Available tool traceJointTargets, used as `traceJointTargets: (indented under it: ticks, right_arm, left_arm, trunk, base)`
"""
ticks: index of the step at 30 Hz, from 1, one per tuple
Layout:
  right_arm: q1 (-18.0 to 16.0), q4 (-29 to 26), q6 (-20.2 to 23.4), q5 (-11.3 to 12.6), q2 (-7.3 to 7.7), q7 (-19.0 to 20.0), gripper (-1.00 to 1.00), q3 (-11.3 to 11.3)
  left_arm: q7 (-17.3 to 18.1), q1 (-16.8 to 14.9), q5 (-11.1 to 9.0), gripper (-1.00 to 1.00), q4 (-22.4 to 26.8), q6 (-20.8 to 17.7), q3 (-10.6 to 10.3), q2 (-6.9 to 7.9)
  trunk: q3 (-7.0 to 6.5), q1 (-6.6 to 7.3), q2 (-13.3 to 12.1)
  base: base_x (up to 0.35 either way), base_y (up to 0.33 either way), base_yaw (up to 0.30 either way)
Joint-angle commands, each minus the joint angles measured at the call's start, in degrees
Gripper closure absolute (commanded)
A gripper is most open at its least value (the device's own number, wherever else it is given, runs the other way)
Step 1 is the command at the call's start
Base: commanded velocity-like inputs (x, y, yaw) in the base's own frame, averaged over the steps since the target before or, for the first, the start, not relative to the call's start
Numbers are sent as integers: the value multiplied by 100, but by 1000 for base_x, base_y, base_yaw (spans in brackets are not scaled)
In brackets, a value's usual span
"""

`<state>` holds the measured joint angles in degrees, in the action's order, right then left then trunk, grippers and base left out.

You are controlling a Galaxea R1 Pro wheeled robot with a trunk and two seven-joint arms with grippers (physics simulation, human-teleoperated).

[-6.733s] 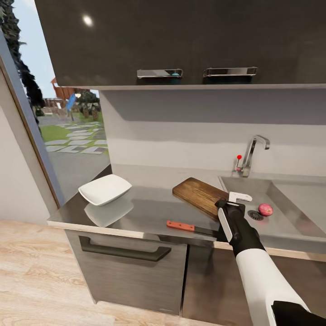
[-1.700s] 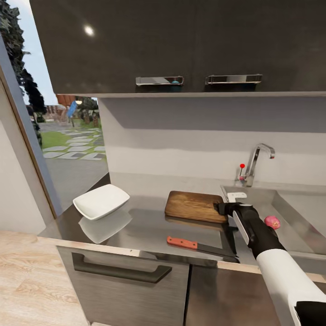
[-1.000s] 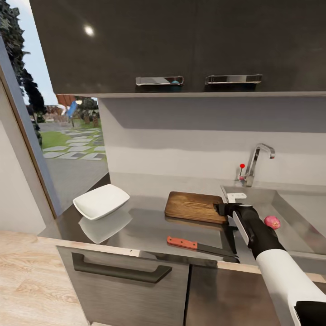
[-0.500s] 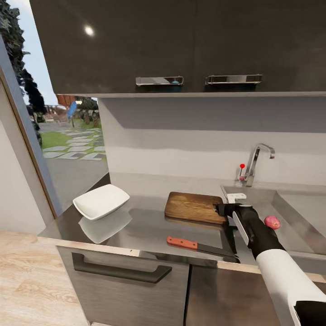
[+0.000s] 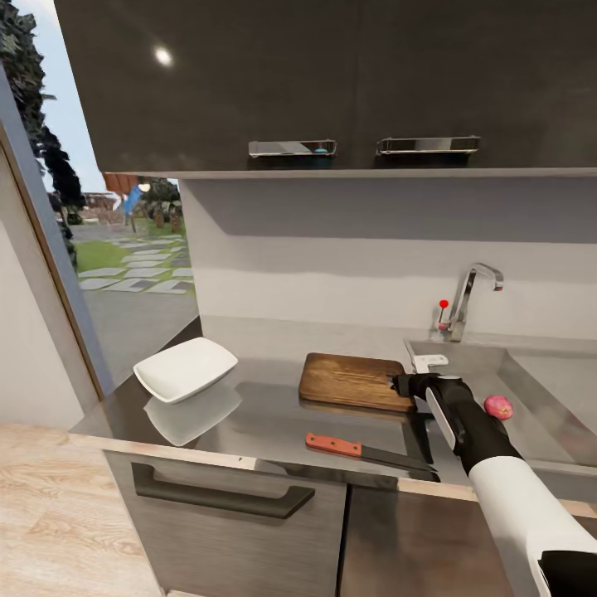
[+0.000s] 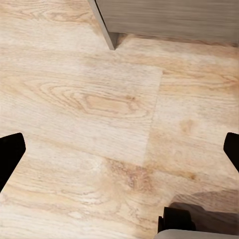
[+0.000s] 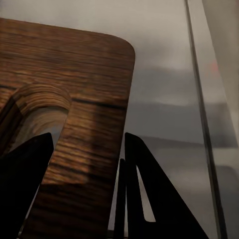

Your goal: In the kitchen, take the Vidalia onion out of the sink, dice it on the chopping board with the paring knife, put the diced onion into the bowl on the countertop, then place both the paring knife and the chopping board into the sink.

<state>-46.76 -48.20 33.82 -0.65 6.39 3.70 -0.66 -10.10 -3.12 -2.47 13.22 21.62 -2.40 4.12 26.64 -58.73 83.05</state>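
Dark glossy wall cupboards (image 5: 332, 83) with chrome handles (image 5: 292, 148) hang over a pale grey wall (image 5: 332, 257). Light wood floor (image 6: 99, 124); a tall window (image 5: 108, 240) shows a garden.

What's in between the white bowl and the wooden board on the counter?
Nothing. In the head view, the stretch of countertop between the bowl and the chopping board is bare shiny steel. The paring knife lies nearer the front edge.
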Motion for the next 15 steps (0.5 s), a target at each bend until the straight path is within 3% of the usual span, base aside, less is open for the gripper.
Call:
traceJointTargets:
  ticks: [1,15]
  right_arm:
    - [1,152,29,38,3,17,100,-21]
    - [1,153,29,38,3,17,100,-19]
  left_arm:
    - [-20,-4,-25,-100,-3,18,-27,1]
    - [-22,-4,-28,-100,-3,18,-29,1]
  trunk:
    - [7,0,3]
    - [7,0,3]
  base:
    - [0,0,0]
    - [0,0,0]
